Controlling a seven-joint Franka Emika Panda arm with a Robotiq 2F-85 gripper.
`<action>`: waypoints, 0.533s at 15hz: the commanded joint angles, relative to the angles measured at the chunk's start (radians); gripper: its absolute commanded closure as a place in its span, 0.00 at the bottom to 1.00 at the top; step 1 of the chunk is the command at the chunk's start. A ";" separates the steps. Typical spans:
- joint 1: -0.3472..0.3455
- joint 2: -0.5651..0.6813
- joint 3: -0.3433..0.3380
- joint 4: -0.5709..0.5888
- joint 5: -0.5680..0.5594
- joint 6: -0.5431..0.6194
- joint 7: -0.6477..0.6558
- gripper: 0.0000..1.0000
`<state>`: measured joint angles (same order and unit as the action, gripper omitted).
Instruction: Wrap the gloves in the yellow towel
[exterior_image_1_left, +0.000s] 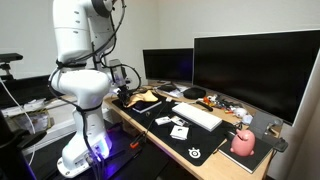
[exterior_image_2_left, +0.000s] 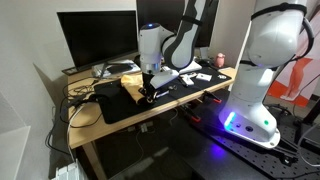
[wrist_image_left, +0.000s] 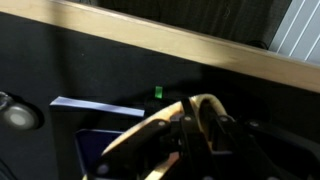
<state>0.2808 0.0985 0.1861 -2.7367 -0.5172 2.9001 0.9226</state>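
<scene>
Towel (exterior_image_1_left: 146, 97): yellow, on table (exterior_image_2_left: 86, 122) near monitors; gloves not made out | handling: soft, light, limp, likely to bunch; pinch a free corner | hand (exterior_image_2_left: 147, 94): low at the edge, jaws mostly closed, towel between them

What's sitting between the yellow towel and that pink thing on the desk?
A white keyboard lies between the yellow towel and the pink thing, shown in an exterior view.
</scene>
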 joint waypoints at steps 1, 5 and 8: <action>0.001 -0.069 -0.005 -0.056 -0.048 0.005 -0.008 0.51; 0.001 -0.063 0.009 -0.035 -0.075 -0.008 -0.009 0.23; 0.006 -0.121 0.022 -0.085 -0.070 0.020 -0.022 0.01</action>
<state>0.2841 0.0497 0.1956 -2.7678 -0.5840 2.9000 0.9226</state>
